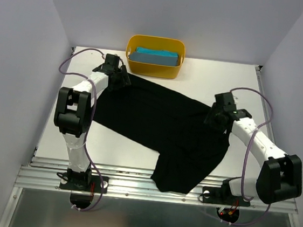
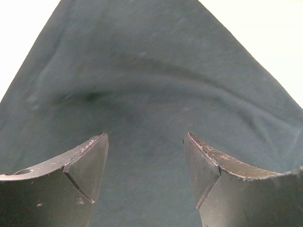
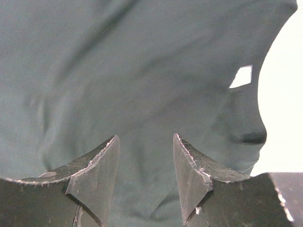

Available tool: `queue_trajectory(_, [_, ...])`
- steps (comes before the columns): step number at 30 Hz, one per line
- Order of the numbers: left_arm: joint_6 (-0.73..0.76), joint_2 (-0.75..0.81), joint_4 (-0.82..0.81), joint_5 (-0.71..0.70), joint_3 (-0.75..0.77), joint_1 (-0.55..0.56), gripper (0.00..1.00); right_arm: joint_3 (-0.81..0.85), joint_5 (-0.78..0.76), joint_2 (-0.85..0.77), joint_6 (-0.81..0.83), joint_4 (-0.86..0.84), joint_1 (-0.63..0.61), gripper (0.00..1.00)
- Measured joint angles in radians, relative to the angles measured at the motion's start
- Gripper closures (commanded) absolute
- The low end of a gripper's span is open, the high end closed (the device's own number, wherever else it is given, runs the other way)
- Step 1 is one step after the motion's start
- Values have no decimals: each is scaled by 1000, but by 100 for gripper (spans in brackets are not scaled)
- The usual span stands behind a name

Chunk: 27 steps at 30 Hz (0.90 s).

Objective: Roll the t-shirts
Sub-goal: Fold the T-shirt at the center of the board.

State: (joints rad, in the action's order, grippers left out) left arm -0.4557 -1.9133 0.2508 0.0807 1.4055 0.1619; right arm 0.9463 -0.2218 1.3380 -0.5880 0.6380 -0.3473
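Observation:
The black t-shirt (image 1: 161, 125) lies spread flat across the table, with one end hanging over the near edge. A teal-blue t-shirt (image 1: 156, 57) sits as a bundle inside the yellow tub. My left gripper (image 1: 122, 81) hovers over the black shirt's far left corner. In the left wrist view the left gripper (image 2: 147, 139) is open, with flat cloth (image 2: 151, 71) below it. My right gripper (image 1: 214, 122) is at the shirt's right edge. In the right wrist view the right gripper (image 3: 146, 139) has its jaws apart over wrinkled cloth (image 3: 118, 71), gripping nothing.
The yellow tub (image 1: 152, 69) stands at the table's far edge, just behind the black shirt. Bare white table (image 1: 112, 150) shows at the near left and on the right (image 1: 246, 91). Grey walls close in on three sides.

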Motion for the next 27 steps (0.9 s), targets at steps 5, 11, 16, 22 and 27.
queue_trajectory(5, [-23, -68, -6, -14, 77, 41, 24, -34, 79, 18, 0, -50, 259, 45])
queue_trajectory(11, [-29, -135, -38, -26, 132, 62, 24, -44, 167, 127, -12, -177, 399, 46])
queue_trajectory(16, [-30, -170, -87, -28, 136, 68, 24, -44, 204, 231, -23, -270, 426, 46])
queue_trajectory(22, [-39, -214, -102, -11, 136, 66, 24, -40, 261, 300, -34, -340, 506, 46])
queue_trajectory(27, [-54, -216, -135, 10, 124, 65, 24, -60, 313, 303, -41, -400, 603, 44])
